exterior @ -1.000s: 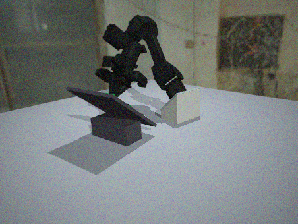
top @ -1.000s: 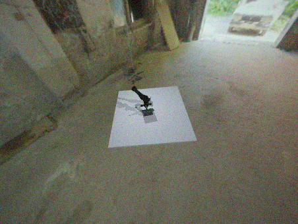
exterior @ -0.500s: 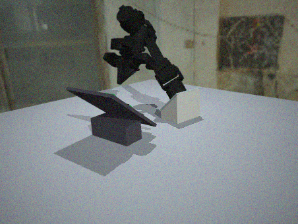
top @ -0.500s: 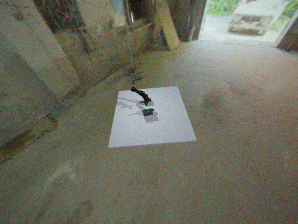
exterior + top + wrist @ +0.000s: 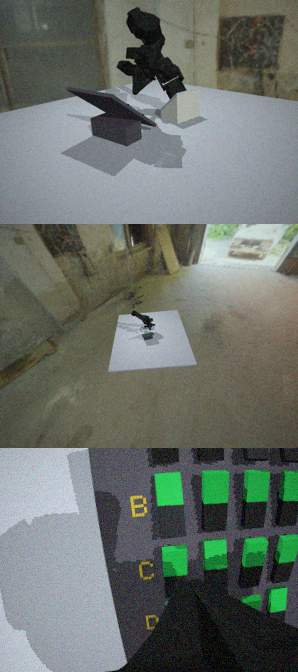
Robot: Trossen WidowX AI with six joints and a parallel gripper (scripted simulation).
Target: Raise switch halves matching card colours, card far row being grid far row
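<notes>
The tilted dark panel (image 5: 147, 337) (image 5: 99, 100) (image 5: 106, 473) carries rows of rocker switches. In the wrist view, row B's leftmost switch (image 5: 169, 489) shows a bright green half with its dark half below. Row C's leftmost switch (image 5: 175, 560) and its neighbour (image 5: 215, 554) also show green. Row D is mostly hidden behind the fingers. My gripper (image 5: 150, 329) (image 5: 136, 93) (image 5: 188, 589) is shut and empty; its tips appear just below row C's two leftmost switches in the wrist view, and hang above the panel in the exterior view. The card's squares cannot be read.
A pale wedge-shaped block (image 5: 188, 106) stands beside the panel, near the arm's lower part. A dark block (image 5: 110, 130) supports the panel. All stand on a white table top (image 5: 132, 359) (image 5: 214, 174).
</notes>
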